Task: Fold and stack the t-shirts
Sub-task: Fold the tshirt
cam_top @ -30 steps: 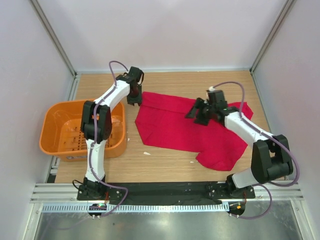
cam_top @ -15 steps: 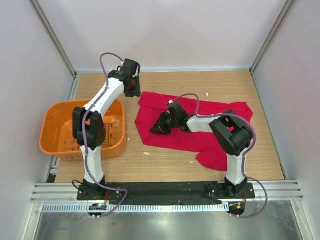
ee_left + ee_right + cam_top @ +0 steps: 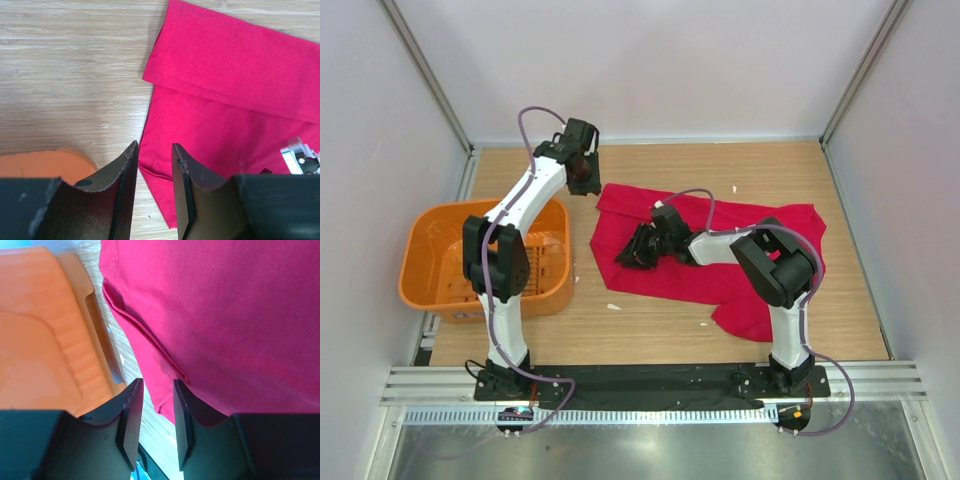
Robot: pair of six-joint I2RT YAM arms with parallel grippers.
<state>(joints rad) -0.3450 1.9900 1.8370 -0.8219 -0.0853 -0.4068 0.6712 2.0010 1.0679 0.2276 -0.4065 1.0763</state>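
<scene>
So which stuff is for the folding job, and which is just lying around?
For the job: red t-shirt, left tool, right tool.
Just lying about: orange slotted basket, small white scrap.

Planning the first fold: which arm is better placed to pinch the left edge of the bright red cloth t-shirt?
Likely right. The right gripper sits low over the left edge of the red cloth t-shirt, jaws slightly apart. The left gripper hangs over bare wooden table beside its far-left corner.
</scene>
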